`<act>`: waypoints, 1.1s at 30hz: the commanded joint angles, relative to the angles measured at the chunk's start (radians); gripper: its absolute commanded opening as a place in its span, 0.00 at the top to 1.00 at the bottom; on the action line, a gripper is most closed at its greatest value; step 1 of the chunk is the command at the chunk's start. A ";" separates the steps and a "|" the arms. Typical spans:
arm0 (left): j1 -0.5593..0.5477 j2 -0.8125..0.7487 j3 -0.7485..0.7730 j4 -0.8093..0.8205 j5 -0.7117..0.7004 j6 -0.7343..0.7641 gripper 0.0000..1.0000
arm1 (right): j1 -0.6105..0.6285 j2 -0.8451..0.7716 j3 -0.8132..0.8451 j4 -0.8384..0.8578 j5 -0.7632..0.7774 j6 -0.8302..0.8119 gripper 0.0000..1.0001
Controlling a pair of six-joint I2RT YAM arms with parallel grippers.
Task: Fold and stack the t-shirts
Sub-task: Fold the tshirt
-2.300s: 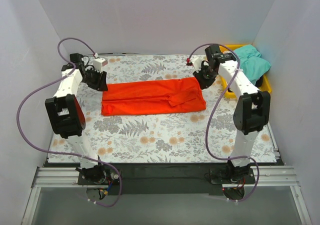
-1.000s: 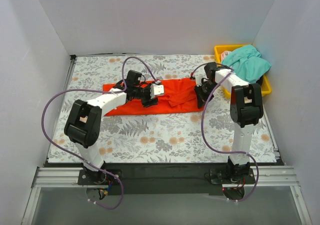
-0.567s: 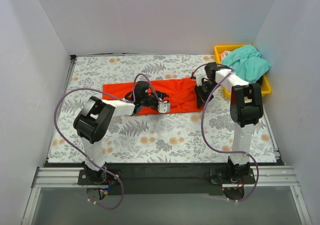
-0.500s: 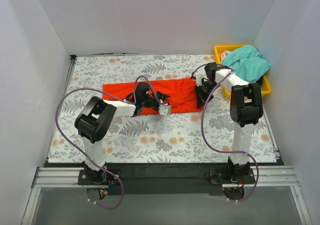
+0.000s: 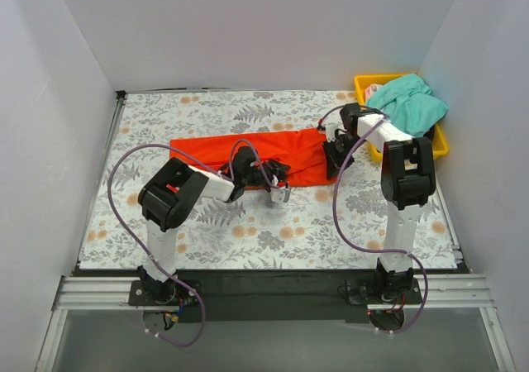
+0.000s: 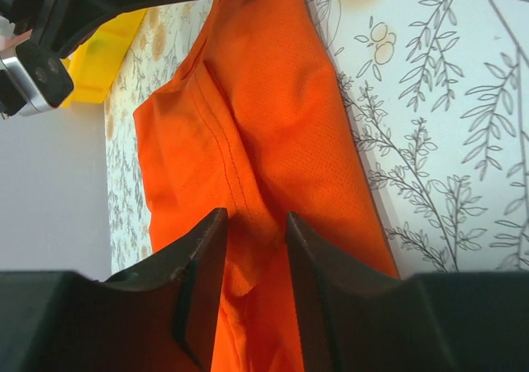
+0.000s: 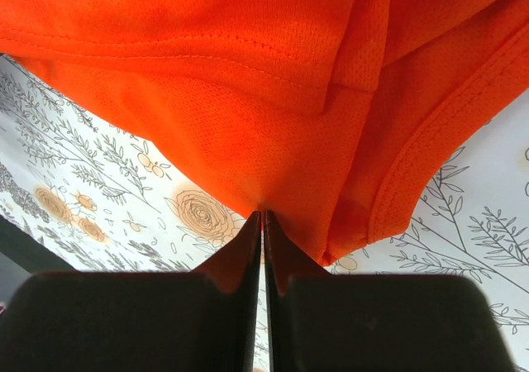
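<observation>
Orange-red t-shirt [image 5: 198,153] of soft mesh cloth lies as a long narrow band across the far middle of the floral-printed table [image 5: 289,223]. The band shape suggests the lengthwise folds are done and a crosswise fold is due.

Right gripper [image 7: 262,215]: fingers together, with their tips pressing down on the shirt's near edge at the band's right end. Cloth runs under the closed tips, and a stitched hem sits just beside them. My reading is that this press anchors the end while the left gripper works.

Left gripper [image 6: 254,219]: fingers apart, astride a low ridge of the orange cloth near the middle of the band, close to its near edge. I see no bite on the cloth. It is probably placed there to take hold, or to set the line the band will fold about.

Teal-green t-shirt [image 5: 409,103] of soft cloth is crumpled and heaped on the yellow plastic bin [image 5: 442,147] at the far right corner, spilling over the rim. It is well apart from both grippers — parked, I judge, until the first shirt is folded.

Counts:
- t-shirts: one on the table and several in the bin
- bins: one
- grippers: two, both at the orange shirt
- shirts stacked: none
</observation>
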 commanded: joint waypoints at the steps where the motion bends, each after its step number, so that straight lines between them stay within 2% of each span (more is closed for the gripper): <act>1: -0.006 0.007 0.042 0.079 -0.042 -0.043 0.68 | -0.008 -0.003 0.012 -0.011 -0.013 -0.004 0.92; 8: -0.005 0.013 0.053 0.109 -0.094 -0.123 0.93 | -0.010 0.004 0.009 -0.012 -0.001 -0.005 0.93; 12: 0.001 0.033 0.088 0.110 -0.152 -0.234 1.00 | -0.010 -0.003 -0.002 -0.014 0.010 -0.010 0.94; 18: 0.015 0.100 0.243 -0.045 -0.263 -0.437 1.00 | -0.010 -0.003 -0.013 -0.014 0.023 -0.017 0.94; 21: 0.029 0.130 0.310 -0.148 -0.271 -0.503 0.95 | -0.010 -0.004 -0.017 -0.014 0.026 -0.017 0.94; 25: 0.047 0.157 0.373 -0.263 -0.278 -0.564 0.84 | -0.010 -0.007 -0.019 -0.014 0.033 -0.021 0.94; 31: 0.084 0.159 0.407 -0.314 -0.306 -0.660 0.80 | -0.010 -0.016 -0.022 -0.014 0.039 -0.024 0.95; 33: 0.106 0.157 0.433 -0.335 -0.326 -0.741 0.79 | -0.010 -0.019 -0.020 -0.014 0.045 -0.027 0.95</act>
